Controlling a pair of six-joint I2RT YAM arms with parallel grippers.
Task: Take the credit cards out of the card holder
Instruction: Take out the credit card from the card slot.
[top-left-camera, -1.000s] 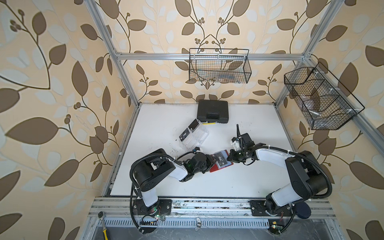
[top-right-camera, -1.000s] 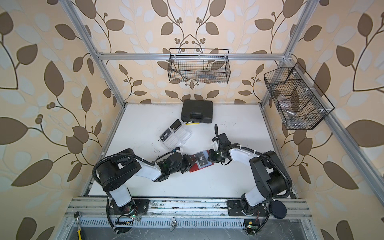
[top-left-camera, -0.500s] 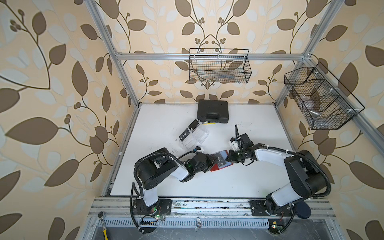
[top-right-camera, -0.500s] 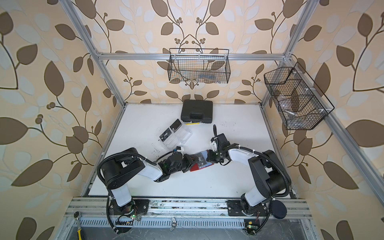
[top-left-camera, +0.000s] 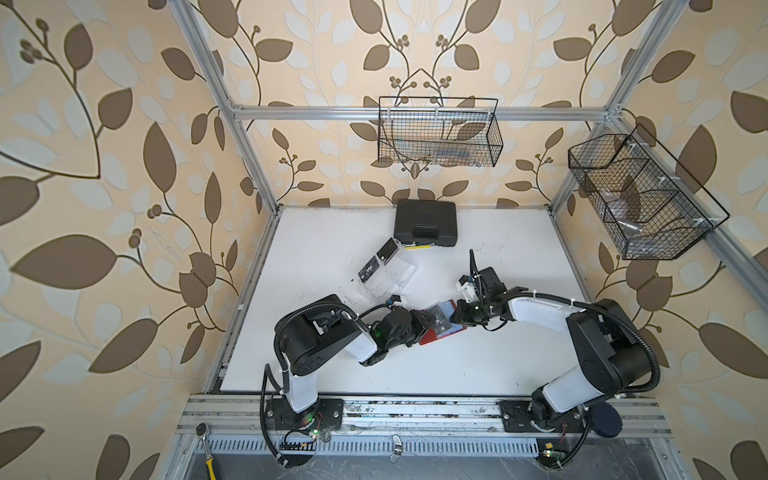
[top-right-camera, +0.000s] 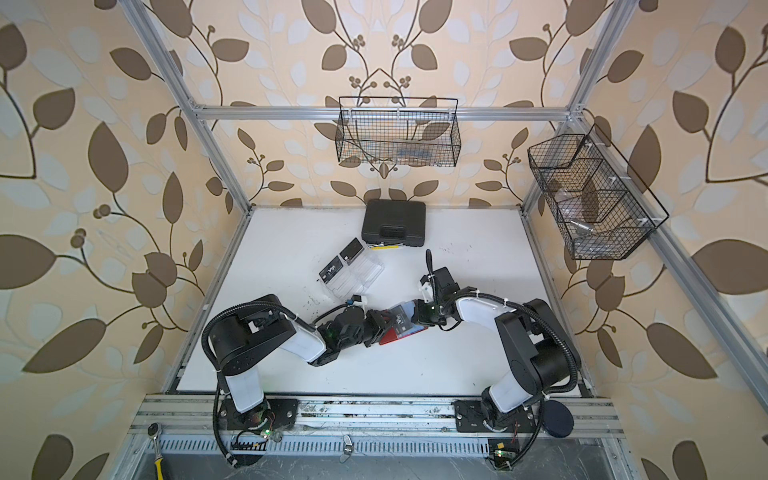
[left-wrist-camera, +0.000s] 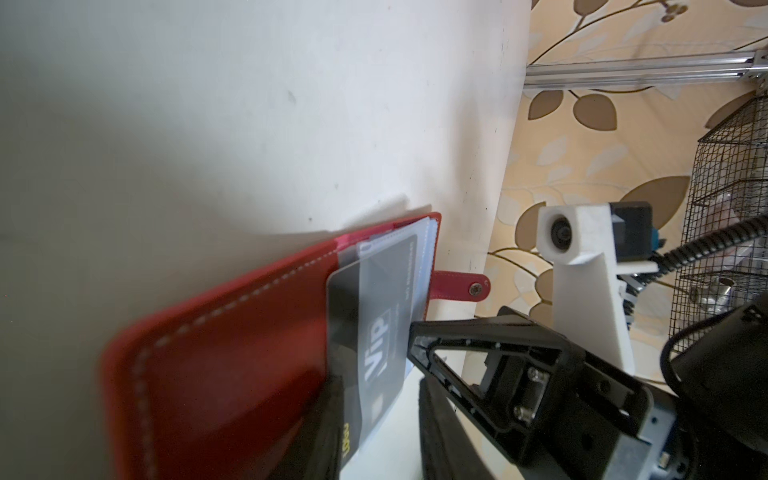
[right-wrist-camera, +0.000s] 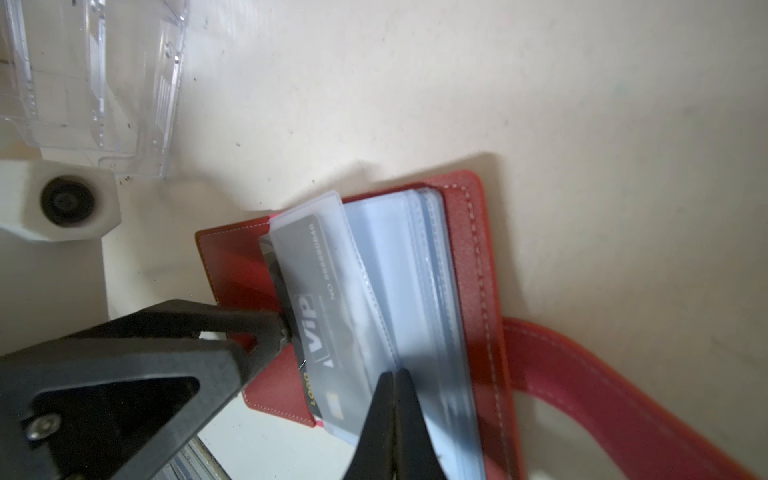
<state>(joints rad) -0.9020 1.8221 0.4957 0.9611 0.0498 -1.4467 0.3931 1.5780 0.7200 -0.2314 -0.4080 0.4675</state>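
Left gripper (right-wrist-camera: 282, 330) at credit card (right-wrist-camera: 307, 286) | mostly in card holder (right-wrist-camera: 473, 270) | tray (top-left-camera: 400, 275): two cards (top-left-camera: 369, 271)

Around the white tabletop (top-left-camera: 478, 365)
A black plastic handled case (top-left-camera: 426, 222) lies at the back, a clear acrylic compartment tray (top-left-camera: 399, 274) near it; a rear black wire basket (top-left-camera: 438, 133) and a side black wire basket (top-left-camera: 640, 195) hang above.

Beige leaf wallpaper (top-left-camera: 104, 208) surrounds a white tabletop (top-left-camera: 436, 365) within an aluminium frame (top-left-camera: 316, 112); a back wire basket (top-left-camera: 438, 137) and a side wire basket (top-left-camera: 636, 199) hang above, contents unclear
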